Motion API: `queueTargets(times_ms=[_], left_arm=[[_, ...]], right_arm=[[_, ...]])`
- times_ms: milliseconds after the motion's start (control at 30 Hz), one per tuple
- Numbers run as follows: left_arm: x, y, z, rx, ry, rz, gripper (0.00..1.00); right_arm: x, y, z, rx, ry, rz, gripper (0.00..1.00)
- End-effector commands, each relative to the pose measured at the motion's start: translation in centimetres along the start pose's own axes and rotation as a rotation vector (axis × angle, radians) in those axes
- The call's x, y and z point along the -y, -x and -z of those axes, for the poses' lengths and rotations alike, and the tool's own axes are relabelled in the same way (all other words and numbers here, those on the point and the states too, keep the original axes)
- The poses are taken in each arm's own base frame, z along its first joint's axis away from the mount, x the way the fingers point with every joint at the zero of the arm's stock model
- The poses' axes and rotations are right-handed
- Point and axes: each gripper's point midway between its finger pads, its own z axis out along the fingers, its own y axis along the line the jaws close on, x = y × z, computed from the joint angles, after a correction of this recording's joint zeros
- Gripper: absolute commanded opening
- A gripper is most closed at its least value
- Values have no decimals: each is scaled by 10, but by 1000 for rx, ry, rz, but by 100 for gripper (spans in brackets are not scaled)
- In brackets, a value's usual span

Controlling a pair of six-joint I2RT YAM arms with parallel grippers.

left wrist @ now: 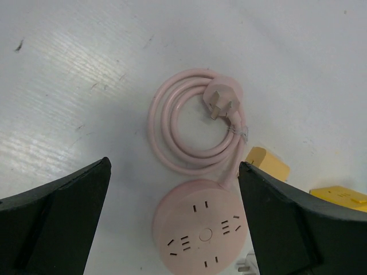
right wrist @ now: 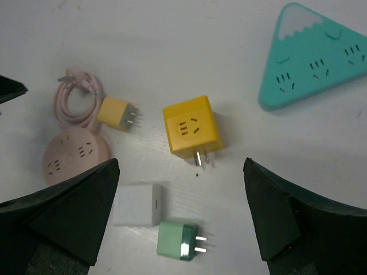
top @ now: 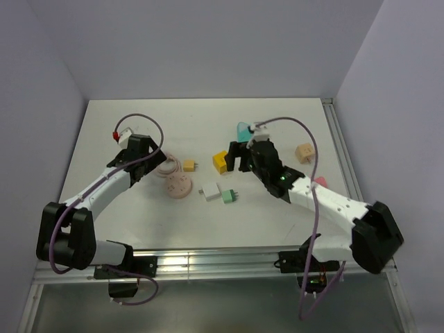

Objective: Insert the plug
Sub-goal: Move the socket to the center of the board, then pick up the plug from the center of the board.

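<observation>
The mint-green plug point(right wrist: 179, 241) lies flat on the bench point(right wrist: 172, 46) against the white block point(right wrist: 136, 204), prongs sideways across the right hand point(right wrist: 180, 166), which gapes empty just beyond it, far nearer than the equally open, empty left hand point(left wrist: 175, 163).

A: How is the light?
B: Bright, even, from overhead. The white desk point(top: 208, 118) carries only soft, short shadows, with a metallic glint along its near edge.
A: Glare closer in?
B: A streaky sheen on the desk in the left wrist view.
A: Focus?
B: Overhead slightly soft. The wrist views are crisp on the desk, but the fingers point(right wrist: 63, 217) are near-black, detail lost.
</observation>
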Motion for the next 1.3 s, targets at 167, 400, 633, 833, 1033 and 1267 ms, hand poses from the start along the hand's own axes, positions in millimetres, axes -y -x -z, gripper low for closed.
queueTargets(times_ms=[167,400,633,833,1033,1267], left_arm=[[14,17,21,199,-244,-27,100],[11,21,26,227,-247,-11,99],[7,16,17,204,-210,-3,100],[4,16,16,204,-188,4,100],[-7,24,21,245,-147,41,100],[-23,34,32,302,-112,100,100]], right_arm=[[-6,-15,-58,-291,-126,294,98],[-40,-30,-75,-339,29,377,96],[-74,-41,-99,-379,86,400,91],[-108,-44,-116,-376,104,315,82],[-122,-51,-130,-366,-7,129,79],[-135,-66,-143,-357,-116,13,78]])
